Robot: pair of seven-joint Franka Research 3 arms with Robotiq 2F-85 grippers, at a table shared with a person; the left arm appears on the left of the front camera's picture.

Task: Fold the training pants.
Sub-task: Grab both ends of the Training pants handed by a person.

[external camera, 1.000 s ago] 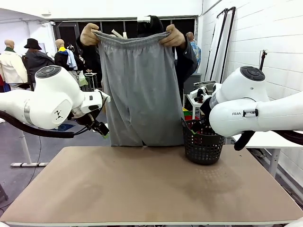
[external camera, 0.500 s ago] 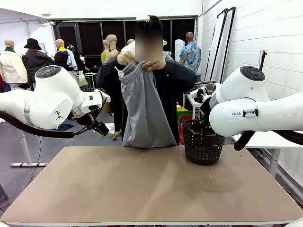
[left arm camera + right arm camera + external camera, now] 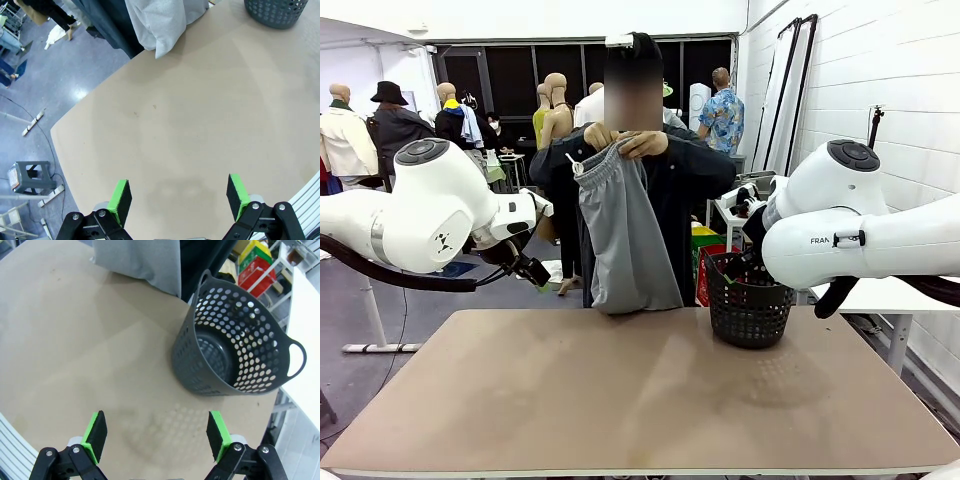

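left gripper [image 3: 180, 194] and right gripper [image 3: 157, 434] hover empty over the tan table [image 3: 620, 400], green pads [image 3: 120, 199] spread wide. at the far side, a person's hands [image 3: 645, 145] bunch the waistband of the grey training pants [image 3: 625, 235] at chest height, legs hanging doubled to the table's edge, just beside a black mesh basket [image 3: 750, 305].

wall [image 3: 880, 70]: white block | windows [image 3: 510, 80]: dark | floor [image 3: 75, 75]: grey-blue, glossy | table [image 3: 620, 400]: tan
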